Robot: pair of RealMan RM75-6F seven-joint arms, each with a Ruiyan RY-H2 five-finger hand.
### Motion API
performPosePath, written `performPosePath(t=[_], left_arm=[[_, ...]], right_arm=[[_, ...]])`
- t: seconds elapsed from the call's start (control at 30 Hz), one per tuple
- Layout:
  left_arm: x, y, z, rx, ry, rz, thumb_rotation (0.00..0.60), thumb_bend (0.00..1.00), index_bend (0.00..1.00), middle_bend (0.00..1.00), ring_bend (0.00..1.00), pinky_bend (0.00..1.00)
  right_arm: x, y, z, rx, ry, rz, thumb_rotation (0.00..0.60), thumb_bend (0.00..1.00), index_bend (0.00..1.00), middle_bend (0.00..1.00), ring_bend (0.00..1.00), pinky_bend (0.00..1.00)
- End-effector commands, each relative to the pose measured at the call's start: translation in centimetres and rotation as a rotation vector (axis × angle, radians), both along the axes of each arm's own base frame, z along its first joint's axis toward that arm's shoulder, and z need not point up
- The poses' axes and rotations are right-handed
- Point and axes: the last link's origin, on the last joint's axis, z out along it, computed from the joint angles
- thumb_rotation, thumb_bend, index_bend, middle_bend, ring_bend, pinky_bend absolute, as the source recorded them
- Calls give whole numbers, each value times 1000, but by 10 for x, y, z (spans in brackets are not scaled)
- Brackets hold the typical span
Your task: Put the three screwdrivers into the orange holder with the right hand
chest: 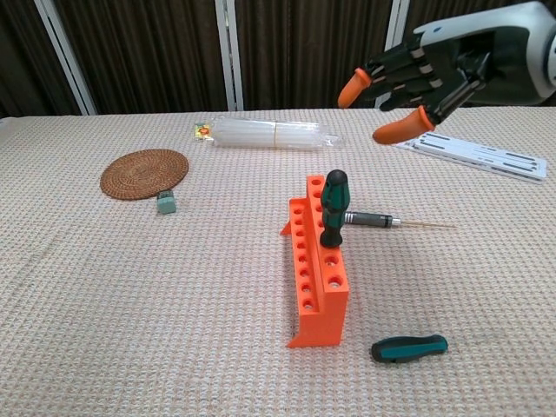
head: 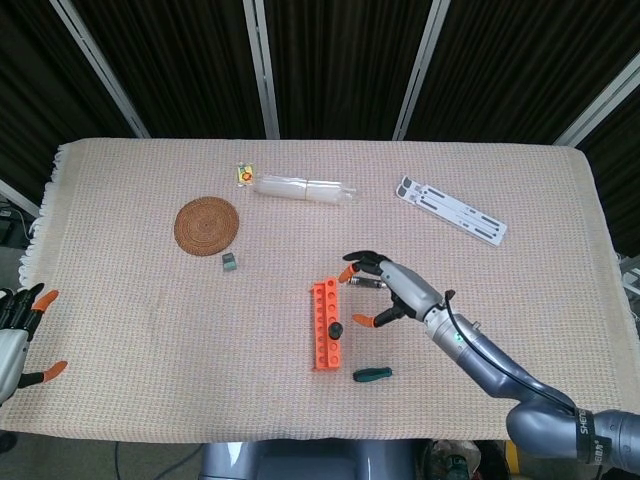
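Note:
The orange holder point(head: 326, 325) point(chest: 315, 265) stands mid-table with one green-and-black screwdriver point(chest: 333, 208) point(head: 335, 329) upright in a hole. A thin silver-shafted screwdriver point(chest: 382, 221) point(head: 368, 283) lies flat just right of the holder. A stubby green screwdriver point(chest: 408, 347) point(head: 372, 374) lies near the front edge. My right hand point(chest: 417, 74) point(head: 392, 292) hovers above and to the right of the holder, fingers spread, holding nothing. My left hand point(head: 18, 335) hovers over the table's left edge, fingers apart and empty.
A round woven coaster point(head: 207, 225) and a small grey block point(head: 229, 261) lie at the left. A clear plastic bundle point(head: 303, 188) and a white flat rack point(head: 450, 209) lie near the back edge.

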Motion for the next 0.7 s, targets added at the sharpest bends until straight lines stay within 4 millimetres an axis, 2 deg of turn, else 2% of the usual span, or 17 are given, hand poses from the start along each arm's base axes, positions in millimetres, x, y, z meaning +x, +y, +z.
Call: performPosePath(t=[0.03,0.23,0.43,0.7], left_arm=[[0,0,-1,-3,0,-2,600,21,92,0,0,0],[0,0,-3,-4,1,-1,600,20,92,0,0,0],[0,-1,-2,-2,7,3,600,21,92,0,0,0],[-2,-3,-1,1,19,21,600,21,92,0,0,0]], right_arm=[[-15,-15,17,-135,68,-7,600,219,381,124,0,0],[-31,-28,12,-233,200,-9,600,250,435,131,0,0],[-40,-44,-14,-355,481,117,600,250,439,128,0,0],[-31,-57,-52,-401,748,254,600,162,301,63,0,0]])
